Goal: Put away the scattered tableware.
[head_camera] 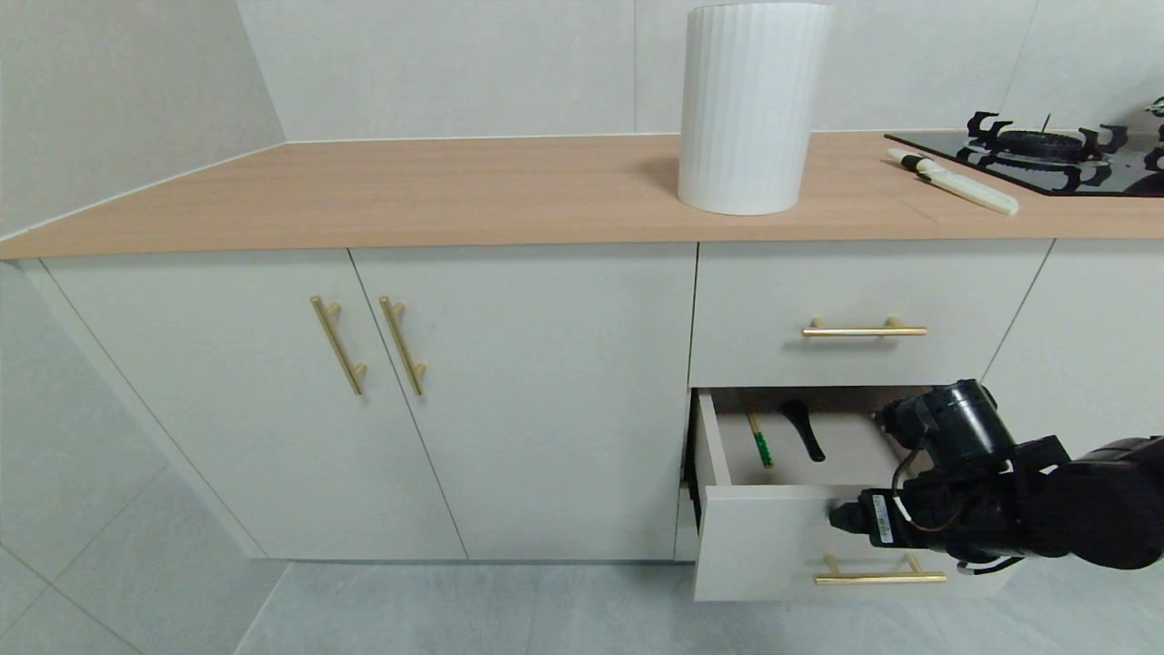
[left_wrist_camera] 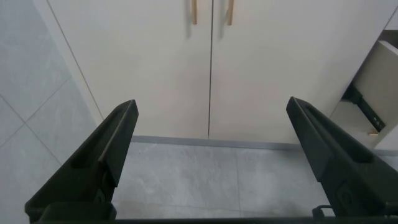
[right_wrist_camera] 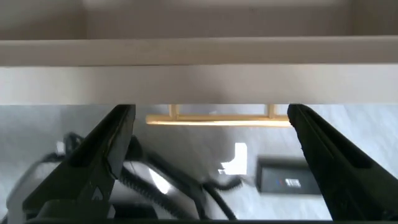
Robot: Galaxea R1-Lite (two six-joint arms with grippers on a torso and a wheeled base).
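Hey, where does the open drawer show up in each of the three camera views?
Head view: drawer low on the right, pulled out.
Left wrist view: drawer's side beside the double doors, past the left claw.
Right wrist view: drawer's front facing the right claw.
Shared landmark: the drawer's gold handle, also in the right wrist view.

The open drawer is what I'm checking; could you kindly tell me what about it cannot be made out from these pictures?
- Head view: the drawer's right part is hidden behind the right claw and its arm.
- Head view: the chopsticks beside the black spoon are too small to count.
- Left wrist view: the picture's edge cuts the drawer off, leaving one corner.
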